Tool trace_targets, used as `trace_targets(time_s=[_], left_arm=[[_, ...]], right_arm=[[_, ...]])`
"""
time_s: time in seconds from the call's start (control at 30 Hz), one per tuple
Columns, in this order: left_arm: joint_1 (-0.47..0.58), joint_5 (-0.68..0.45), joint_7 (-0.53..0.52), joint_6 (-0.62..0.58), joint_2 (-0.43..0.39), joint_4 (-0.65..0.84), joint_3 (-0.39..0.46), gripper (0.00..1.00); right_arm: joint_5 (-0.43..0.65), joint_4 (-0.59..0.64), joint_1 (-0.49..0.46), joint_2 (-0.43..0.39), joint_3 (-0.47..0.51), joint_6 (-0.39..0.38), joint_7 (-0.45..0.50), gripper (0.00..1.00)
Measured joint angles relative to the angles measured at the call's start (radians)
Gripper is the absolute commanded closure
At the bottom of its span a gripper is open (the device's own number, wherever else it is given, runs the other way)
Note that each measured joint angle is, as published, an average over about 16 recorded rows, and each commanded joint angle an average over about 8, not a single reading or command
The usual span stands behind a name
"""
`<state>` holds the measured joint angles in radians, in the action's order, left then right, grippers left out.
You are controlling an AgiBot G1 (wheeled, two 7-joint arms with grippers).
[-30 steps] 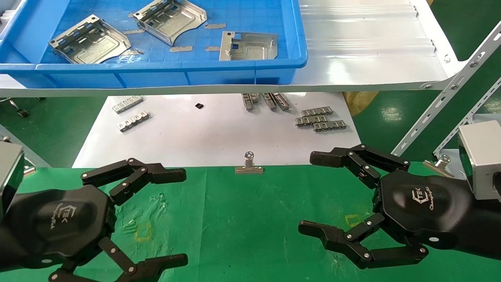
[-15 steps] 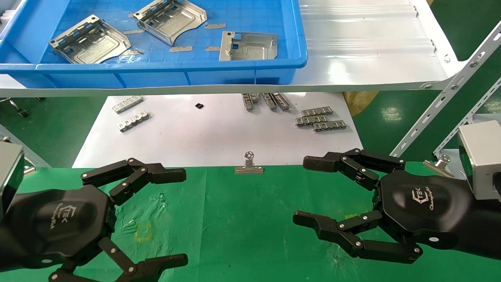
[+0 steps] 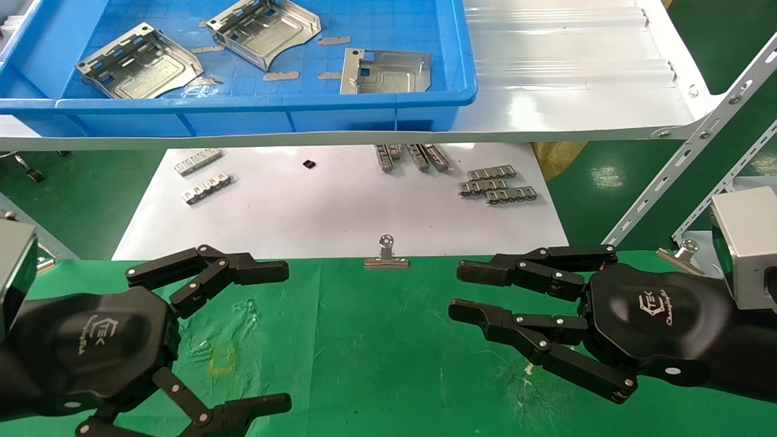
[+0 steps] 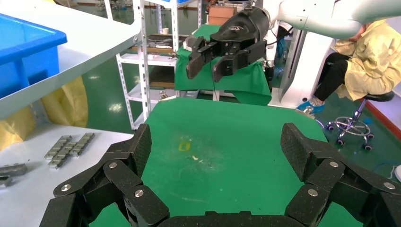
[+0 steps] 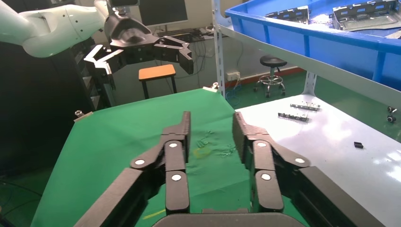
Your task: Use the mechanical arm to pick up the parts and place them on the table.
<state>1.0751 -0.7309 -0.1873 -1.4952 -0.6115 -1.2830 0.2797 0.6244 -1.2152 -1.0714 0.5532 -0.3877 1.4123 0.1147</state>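
Three silver stamped parts (image 3: pixel 138 62) (image 3: pixel 264 30) (image 3: pixel 385 71) lie in a blue bin (image 3: pixel 243 104) on the white shelf; two show in the right wrist view (image 5: pixel 366 14). My right gripper (image 3: pixel 456 291) (image 5: pixel 211 118) hovers over the right side of the green table (image 3: pixel 376 346), empty, its fingers nearly parallel with a narrow gap. My left gripper (image 3: pixel 286 335) (image 4: pixel 215 142) is wide open and empty over the table's left side. Both are well short of the bin.
A white sheet (image 3: pixel 340 206) beyond the table holds small slotted strips (image 3: pixel 498 187) (image 3: pixel 203 171). Binder clips (image 3: pixel 385 255) (image 3: pixel 683 252) sit on the table's far edge. The glossy white shelf (image 3: pixel 576 79) overhangs; a perforated rack upright (image 3: pixel 698 139) stands at right.
My right gripper's fingers have swung together from wide open to a narrow gap, holding nothing. The left arm and the parts have not moved.
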Motion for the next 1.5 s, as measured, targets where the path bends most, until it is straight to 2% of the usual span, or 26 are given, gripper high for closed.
trace_targets(time_s=[0.3, 0.5, 0.73, 1.0, 1.03, 1.07, 1.17, 1.2, 1.3, 1.33, 1.43, 1.47, 1.5], left_arm=[[0.010, -0.006, 0.000, 0.002, -0.001, 0.002, 0.001, 0.00], [0.078, -0.041, -0.004, 0.005, -0.018, 0.039, 0.012, 0.00], [0.261, -0.131, 0.004, 0.007, -0.088, 0.198, 0.046, 0.00], [0.550, -0.282, 0.063, 0.084, -0.232, 0.541, 0.103, 0.00], [0.585, -0.303, 0.074, 0.105, -0.253, 0.588, 0.110, 0.00], [0.618, -0.324, 0.085, 0.128, -0.274, 0.634, 0.117, 0.00], [0.708, -0.386, 0.122, 0.208, -0.334, 0.765, 0.140, 0.00], [0.736, -0.405, 0.134, 0.239, -0.354, 0.807, 0.147, 0.06], [0.806, -0.457, 0.167, 0.333, -0.409, 0.919, 0.165, 0.43], [0.825, -0.472, 0.176, 0.364, -0.426, 0.952, 0.171, 0.56], [0.873, -0.511, 0.196, 0.444, -0.472, 1.039, 0.189, 0.93], [0.886, -0.522, 0.201, 0.465, -0.485, 1.064, 0.194, 1.00], [0.898, -0.533, 0.206, 0.484, -0.497, 1.087, 0.200, 1.00]], right_arm=[[0.000, 0.000, 0.000, 0.000, 0.000, 0.000, 0.000, 1.00], [0.000, 0.000, 0.000, 0.000, 0.000, 0.000, 0.000, 1.00], [0.000, 0.000, 0.000, 0.000, 0.000, 0.000, 0.000, 1.00], [0.000, 0.000, 0.000, 0.000, 0.000, 0.000, 0.000, 1.00], [0.000, 0.000, 0.000, 0.000, 0.000, 0.000, 0.000, 0.97], [0.000, 0.000, 0.000, 0.000, 0.000, 0.000, 0.000, 0.89], [0.000, 0.000, 0.000, 0.000, 0.000, 0.000, 0.000, 0.52], [0.000, 0.000, 0.000, 0.000, 0.000, 0.000, 0.000, 0.39], [0.000, 0.000, 0.000, 0.000, 0.000, 0.000, 0.000, 0.05], [0.000, 0.000, 0.000, 0.000, 0.000, 0.000, 0.000, 0.00], [0.000, 0.000, 0.000, 0.000, 0.000, 0.000, 0.000, 0.00], [0.000, 0.000, 0.000, 0.000, 0.000, 0.000, 0.000, 0.00], [0.000, 0.000, 0.000, 0.000, 0.000, 0.000, 0.000, 0.00]])
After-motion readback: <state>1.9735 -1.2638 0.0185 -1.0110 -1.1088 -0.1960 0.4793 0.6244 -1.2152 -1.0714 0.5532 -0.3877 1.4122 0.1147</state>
